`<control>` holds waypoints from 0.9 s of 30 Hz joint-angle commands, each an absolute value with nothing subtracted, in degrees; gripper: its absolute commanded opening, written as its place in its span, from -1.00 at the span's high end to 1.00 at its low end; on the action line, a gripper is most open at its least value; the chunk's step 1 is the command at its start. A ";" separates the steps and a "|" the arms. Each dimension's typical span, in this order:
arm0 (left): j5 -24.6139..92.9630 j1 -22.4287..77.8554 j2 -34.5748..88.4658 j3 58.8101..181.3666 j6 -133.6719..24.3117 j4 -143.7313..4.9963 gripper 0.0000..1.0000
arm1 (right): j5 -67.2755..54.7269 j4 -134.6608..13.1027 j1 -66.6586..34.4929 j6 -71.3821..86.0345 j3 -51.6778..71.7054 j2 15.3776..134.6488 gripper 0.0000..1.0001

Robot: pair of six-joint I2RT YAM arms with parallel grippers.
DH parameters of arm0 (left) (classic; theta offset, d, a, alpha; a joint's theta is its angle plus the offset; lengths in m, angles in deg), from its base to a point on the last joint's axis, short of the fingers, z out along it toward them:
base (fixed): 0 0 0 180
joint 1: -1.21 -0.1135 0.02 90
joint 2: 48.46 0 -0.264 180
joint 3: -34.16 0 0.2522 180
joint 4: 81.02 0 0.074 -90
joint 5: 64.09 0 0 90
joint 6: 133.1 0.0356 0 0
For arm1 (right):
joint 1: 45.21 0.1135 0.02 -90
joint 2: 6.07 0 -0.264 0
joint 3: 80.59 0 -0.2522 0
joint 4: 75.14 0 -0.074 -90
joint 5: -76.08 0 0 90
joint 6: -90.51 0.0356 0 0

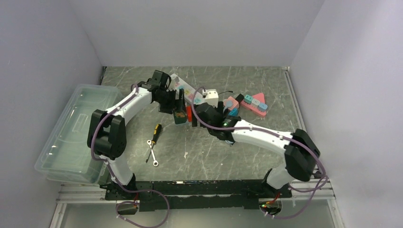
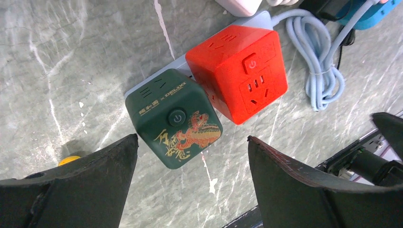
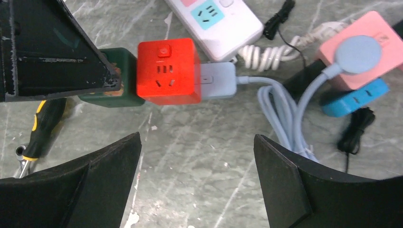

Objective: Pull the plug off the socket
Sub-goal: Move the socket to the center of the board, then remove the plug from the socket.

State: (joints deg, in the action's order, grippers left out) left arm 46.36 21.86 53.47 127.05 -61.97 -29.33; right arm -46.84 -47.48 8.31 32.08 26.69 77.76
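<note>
Here, the left end effector (image 2: pixel 192 142) hangs with its fingers spread wide. The green cube (image 2: pixel 173 118) lies directly beneath the gap and touches neither finger. This cube, judged to be the plug, sits seated on a pale blue strip (image 3: pixel 216 80). It is pressed against a red cube (image 2: pixel 237 73) on the same strip, just past the gap. The right end effector (image 3: pixel 197 137) is likewise spread and empty, over bare tabletop (image 3: pixel 199 190) just short of the red cube. The strip's looped cable (image 3: pixel 280 109) runs beyond one of its fingers, and a screwdriver (image 3: pixel 43 126) lies near the other.

The green cube looks like hard, glossy plastic: rigid, light and probably slippery under smooth pads. Its pins likely hold by friction alone, so the light strip would probably ride up with it unless held down. The right end effector appears placed for that job, on the red cube or on the strip's bare end. The best hold seems to be the two free, flat side faces, low on the body and clear of the top button. The face against the red cube offers no room. A straight pull rather than a twist should spare the pins.
</note>
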 commanded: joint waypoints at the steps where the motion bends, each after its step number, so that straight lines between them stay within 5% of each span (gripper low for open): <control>1: 48.75 20.38 48.89 125.23 -63.41 -30.63 -0.77 | -50.37 -49.83 9.72 33.45 19.58 83.46 -0.84; 5: 51.08 18.40 45.18 119.14 -65.39 -33.32 -0.67 | -47.81 -51.15 9.62 30.64 17.02 87.25 -0.80; 9: 50.99 16.57 42.49 116.46 -66.74 -35.24 -0.55 | -45.49 -52.50 9.34 27.06 15.42 90.17 -0.51; 27: 53.44 16.33 48.79 118.88 -66.82 -36.01 -0.41 | -38.33 -54.20 6.21 22.25 12.00 97.24 -0.61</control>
